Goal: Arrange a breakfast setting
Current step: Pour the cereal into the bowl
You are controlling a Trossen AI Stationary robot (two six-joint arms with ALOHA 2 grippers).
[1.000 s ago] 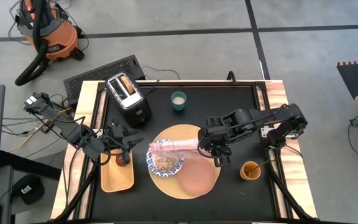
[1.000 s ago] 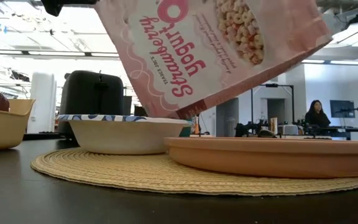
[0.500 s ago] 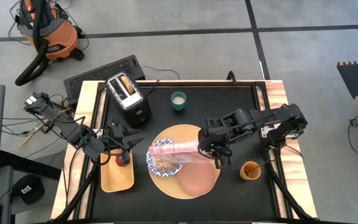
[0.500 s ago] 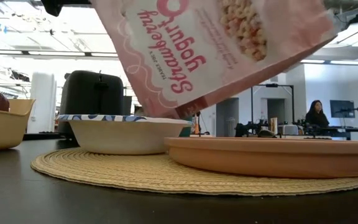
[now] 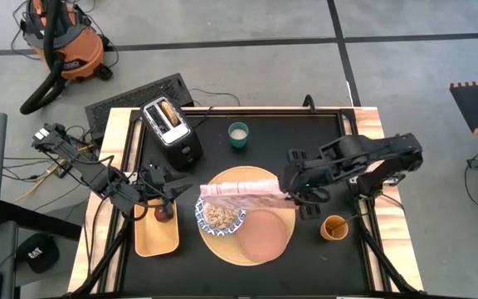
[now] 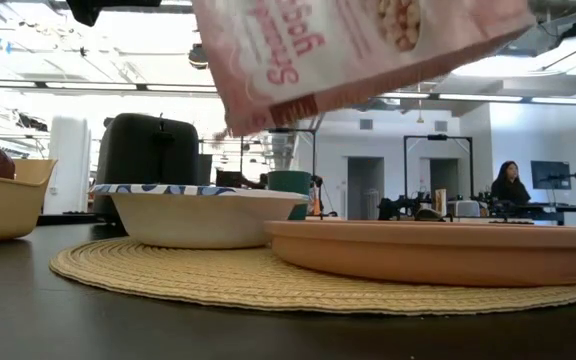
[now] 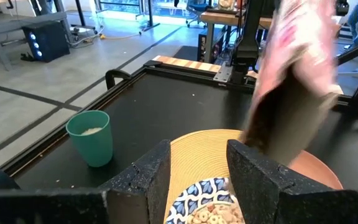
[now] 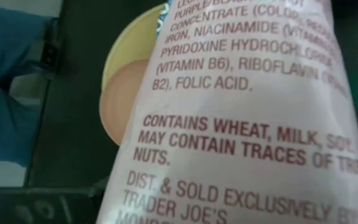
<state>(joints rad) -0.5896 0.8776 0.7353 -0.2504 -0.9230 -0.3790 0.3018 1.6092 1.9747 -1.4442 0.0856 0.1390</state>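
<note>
The blue-and-white bowl [image 5: 220, 217], holding cereal, and the pink plate [image 5: 266, 236] sit on the round tan board [image 5: 247, 176]. My right gripper [image 5: 291, 197] is shut on a pink cereal bag [image 5: 241, 193] held above the bowl; the bag fills the right wrist view [image 8: 247, 118]. My left gripper [image 7: 197, 171] is open and empty, above the yellow tray [image 5: 152, 241] beside the dark red apple [image 5: 165, 213]. The orange cup [image 5: 334, 227] stands right of the board. A pale piece sits in the toaster [image 5: 171, 129]. The spoon cannot be made out. My right gripper holds the cereal bag by its end nearest the table's right edge [image 5: 277, 197], coming at it from the right. The bag itself hides the fingers. The bag is lifted clear and lies nearly level, its other end [image 6: 258, 105] hanging a little lower above the bowl.
A green cup [image 5: 238, 134] stands at the far middle of the black table. The toaster stands at the far left. The tray lies at the near left. A person sits in the room far behind the table [image 6: 509, 185].
My right gripper has gone toward the table's right edge and up with the cereal bag. The bag's lower end has risen from just over the bowl's rim to well above it, and the bag has tipped closer to level.
</note>
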